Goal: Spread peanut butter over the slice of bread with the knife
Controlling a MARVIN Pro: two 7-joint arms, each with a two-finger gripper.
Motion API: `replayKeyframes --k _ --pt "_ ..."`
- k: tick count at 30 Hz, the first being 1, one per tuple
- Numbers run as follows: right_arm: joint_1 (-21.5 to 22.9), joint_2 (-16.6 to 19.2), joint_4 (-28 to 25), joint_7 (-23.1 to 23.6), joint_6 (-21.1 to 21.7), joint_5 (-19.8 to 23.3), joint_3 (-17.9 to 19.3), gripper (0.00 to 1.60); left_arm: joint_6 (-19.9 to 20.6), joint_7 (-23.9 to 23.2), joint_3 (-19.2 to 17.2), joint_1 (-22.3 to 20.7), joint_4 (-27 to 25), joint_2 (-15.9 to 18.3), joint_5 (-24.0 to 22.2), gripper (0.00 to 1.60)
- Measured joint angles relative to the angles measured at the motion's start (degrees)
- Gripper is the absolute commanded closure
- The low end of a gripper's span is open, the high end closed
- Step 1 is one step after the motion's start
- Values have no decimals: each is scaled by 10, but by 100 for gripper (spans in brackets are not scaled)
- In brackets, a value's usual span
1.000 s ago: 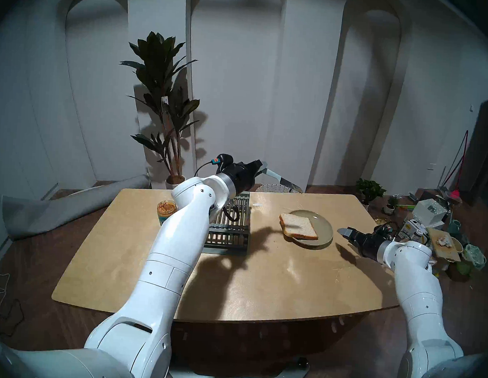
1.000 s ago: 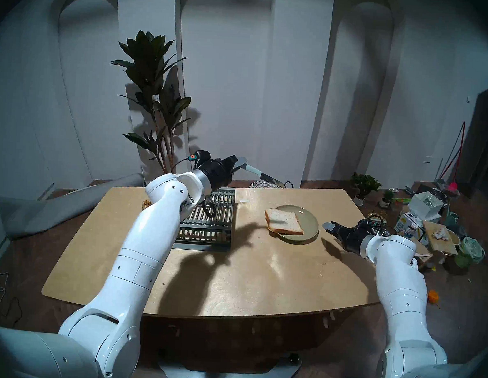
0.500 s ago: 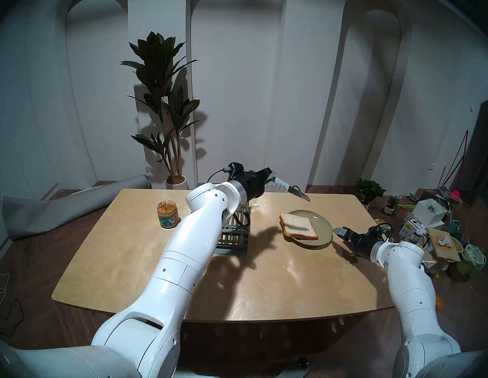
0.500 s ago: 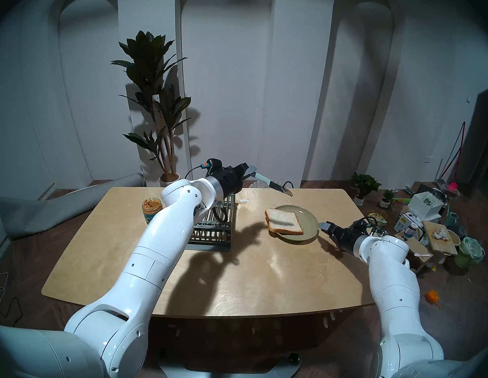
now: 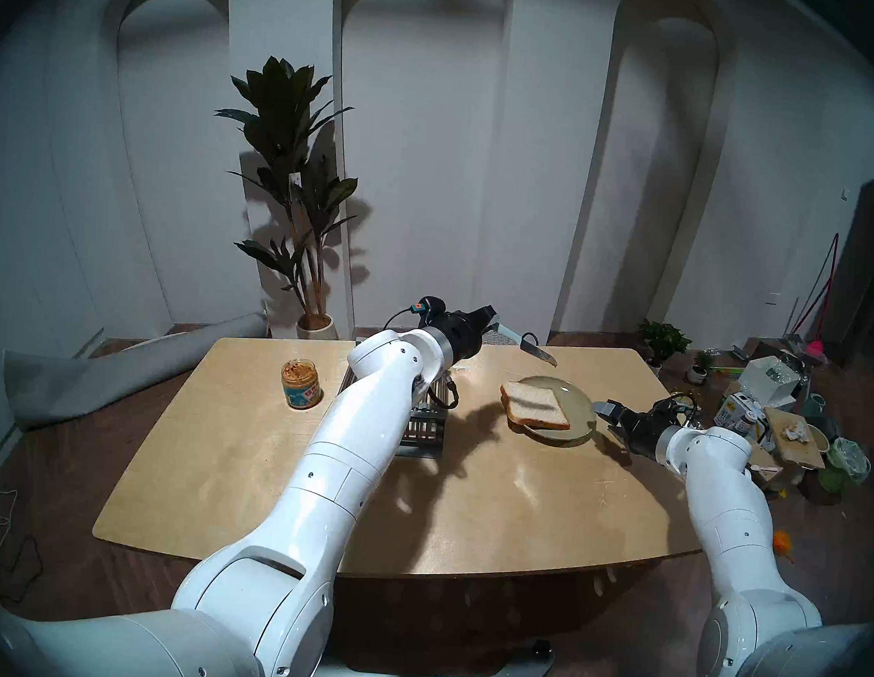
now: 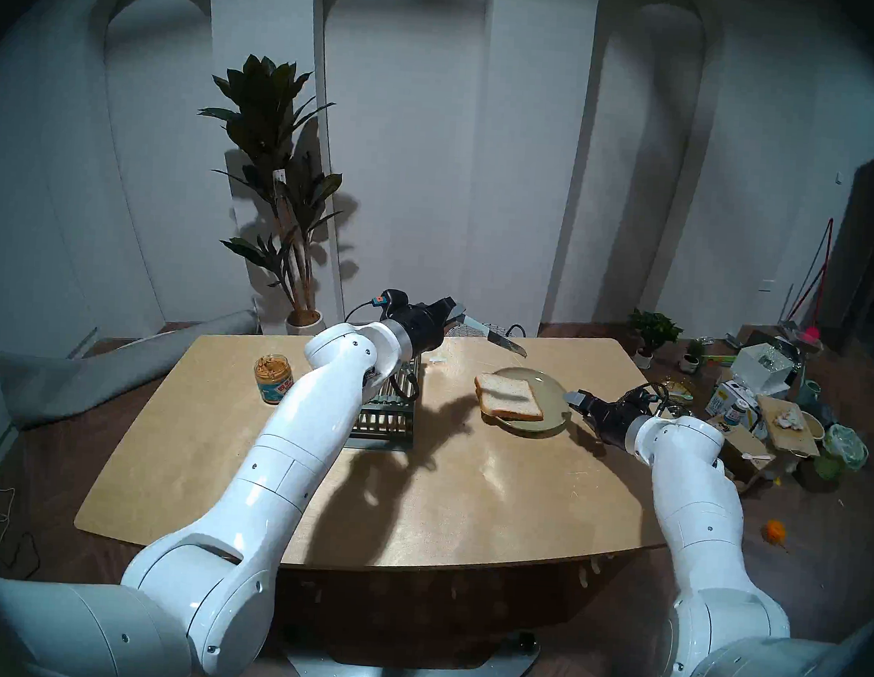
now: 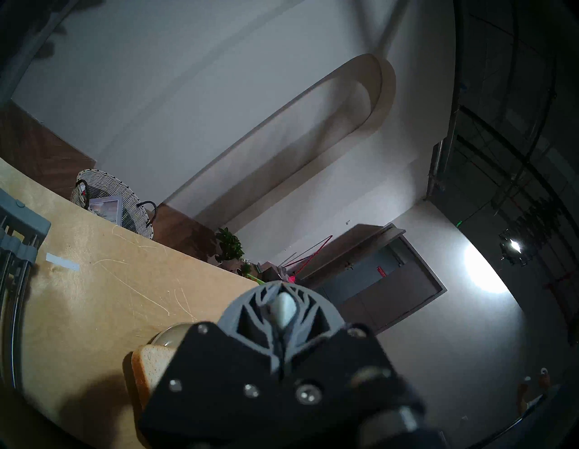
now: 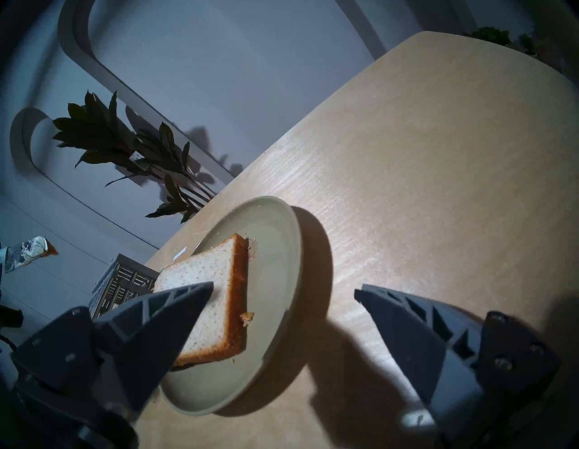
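My left gripper (image 5: 490,319) is shut on the pale handle of the knife (image 5: 524,342), held in the air over the table's far side. The blade slants down toward the plate (image 5: 580,396), with brown paste on its tip. The slice of bread (image 5: 535,405) lies on that pale green plate, hanging over its left rim. The peanut butter jar (image 5: 300,378) stands open at the table's left. My right gripper (image 5: 606,417) is open at the plate's right rim. In the right wrist view its fingers (image 8: 175,301) stand wide apart before the plate (image 8: 275,225) and bread (image 8: 213,276).
A grey slatted rack (image 5: 427,424) sits mid-table, partly behind my left arm. A wicker basket (image 7: 109,203) stands on the floor past the far edge. Boxes, pots and clutter (image 5: 768,401) crowd the floor at the right. A tall plant (image 5: 295,194) stands by the wall.
My left arm has swung right with the knife, bringing the blade near the plate and uncovering the jar. My right gripper has moved left to the plate's rim.
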Motion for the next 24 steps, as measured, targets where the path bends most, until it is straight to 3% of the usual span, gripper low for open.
replayKeyframes --k 2,4,10,12,20,24 --pt "2 -1 3 0 -1 0 0 8 -2 0 0 -2 5 -1 1 160" --pt "5 -2 7 -1 -4 0 -1 23 -4 0 -1 -4 13 -2 2 160" --pt "13 -3 24 -2 -11 0 -2 21 -7 -3 -2 -8 29 -4 0 160" --pt "15 -4 27 -2 -13 0 -3 37 -7 -3 -2 -9 31 -5 0 160" --pt "19 -7 34 -3 -16 0 -8 40 -8 -6 0 -12 37 -7 -1 160" --pt "19 -9 34 -5 -17 0 -9 57 -9 -7 3 -14 43 -7 -1 160"
